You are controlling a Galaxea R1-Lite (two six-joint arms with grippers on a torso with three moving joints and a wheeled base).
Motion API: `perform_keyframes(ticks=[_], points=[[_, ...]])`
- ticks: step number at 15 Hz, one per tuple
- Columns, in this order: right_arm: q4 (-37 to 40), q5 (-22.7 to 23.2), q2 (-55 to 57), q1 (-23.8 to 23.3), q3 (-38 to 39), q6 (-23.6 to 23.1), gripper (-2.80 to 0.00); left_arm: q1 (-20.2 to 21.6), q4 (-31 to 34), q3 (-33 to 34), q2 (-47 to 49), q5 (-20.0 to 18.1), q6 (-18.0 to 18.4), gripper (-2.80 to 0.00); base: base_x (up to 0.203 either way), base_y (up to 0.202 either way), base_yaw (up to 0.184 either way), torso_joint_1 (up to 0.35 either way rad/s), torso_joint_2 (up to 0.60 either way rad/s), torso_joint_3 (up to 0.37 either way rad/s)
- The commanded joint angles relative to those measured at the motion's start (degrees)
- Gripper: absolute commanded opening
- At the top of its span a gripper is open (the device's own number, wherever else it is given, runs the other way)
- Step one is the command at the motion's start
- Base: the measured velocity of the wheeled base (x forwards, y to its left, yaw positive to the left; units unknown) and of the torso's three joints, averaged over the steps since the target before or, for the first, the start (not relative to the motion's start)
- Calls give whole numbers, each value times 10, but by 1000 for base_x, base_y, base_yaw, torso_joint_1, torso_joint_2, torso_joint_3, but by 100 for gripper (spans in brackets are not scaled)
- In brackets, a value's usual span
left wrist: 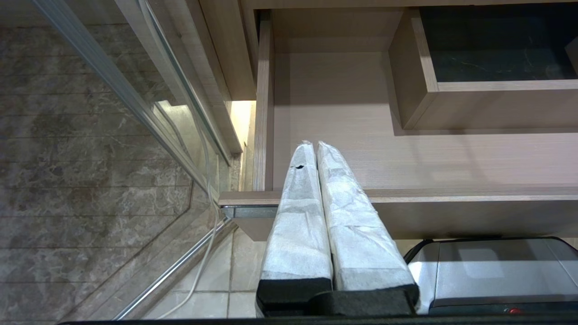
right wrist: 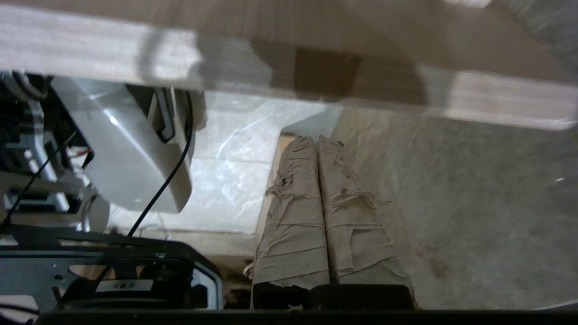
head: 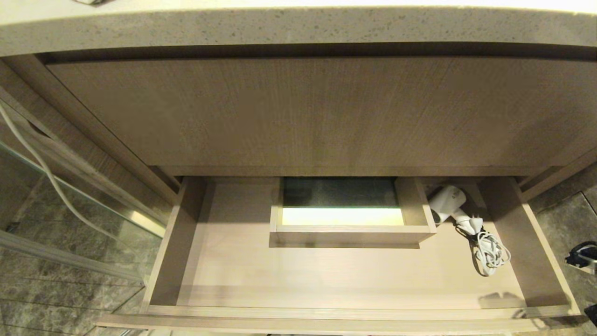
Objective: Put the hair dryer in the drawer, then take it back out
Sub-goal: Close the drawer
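Nearest the head camera ran the drawer's narrow front edge, pulled fully out beneath the taller wood-grain panel. Inside, the hair dryer lay in the back right corner, just beside the boxed cut-out, with its coiled cord and plug trailing toward the front along the right wall. Neither arm reached into the drawer. The left gripper hung over the drawer's front left corner, jaws pressed together on nothing. The right gripper sat low, outside and below the drawer front, over the tiled floor, jaws likewise pressed together and empty. The dryer looked light, rigid and smooth, so likely slippery; the short barrel or the handle where it met the barrel seemed the surest hold. The limp cord would probably drag and could snag on the cut-out's corner.
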Motion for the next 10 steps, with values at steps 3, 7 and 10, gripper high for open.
perform_keyframes(ticks=[3,7,10], points=[[-6,-1,40,-2,23,-5,-280,0,0,0,0,0,1,-280,0,0,0,0,0,0],[-44,3,72,-2,26,-4,-280,0,0,0,0,0,1,-280,0,0,0,0,0,0],[-93,11,72,-2,28,-3,-280,0,0,0,0,0,1,-280,0,0,0,0,0,0]])
